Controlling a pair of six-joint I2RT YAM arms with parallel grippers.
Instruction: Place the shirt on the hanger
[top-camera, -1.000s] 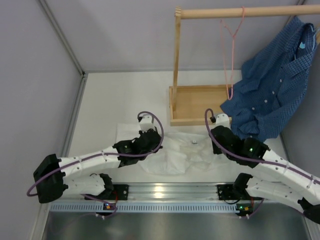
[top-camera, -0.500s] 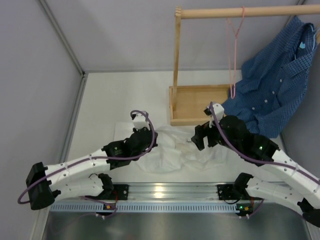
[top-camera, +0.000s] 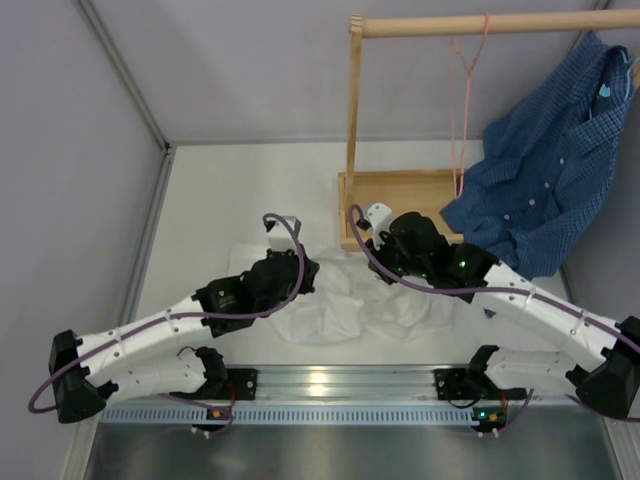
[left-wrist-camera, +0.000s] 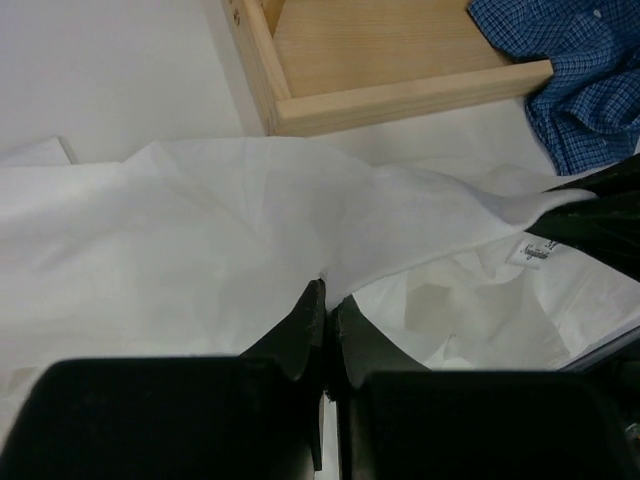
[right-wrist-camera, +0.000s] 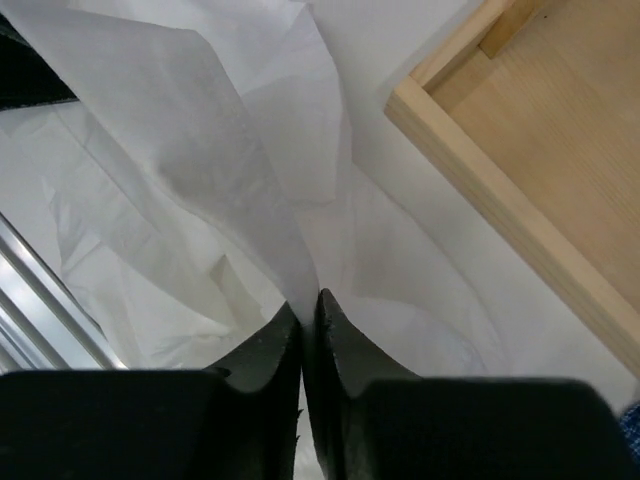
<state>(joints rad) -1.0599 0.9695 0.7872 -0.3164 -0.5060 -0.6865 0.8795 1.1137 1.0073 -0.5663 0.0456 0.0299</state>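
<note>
The white shirt (top-camera: 340, 305) lies crumpled on the table between my two arms, near the front edge. My left gripper (top-camera: 310, 274) is shut on a fold of the shirt (left-wrist-camera: 200, 230), pinching it at the jaw tips (left-wrist-camera: 328, 292); a small label (left-wrist-camera: 533, 252) shows to the right. My right gripper (top-camera: 368, 258) is shut on another raised fold of the shirt (right-wrist-camera: 200, 130), the cloth caught between its tips (right-wrist-camera: 308, 298). The pink wire hanger (top-camera: 460, 110) hangs by its hook from the wooden rail (top-camera: 480, 25), well beyond both grippers.
The rail's wooden tray base (top-camera: 390, 205) stands just behind the shirt, its edge (right-wrist-camera: 500, 190) close to my right gripper. A blue checked shirt (top-camera: 545, 170) drapes from the rail's right end down onto the table. A grey wall borders the left side.
My right arm swung left over the white shirt, opened, then closed on a fold of it. The left arm, still gripping, shifted slightly. The hanger has swung a little.
</note>
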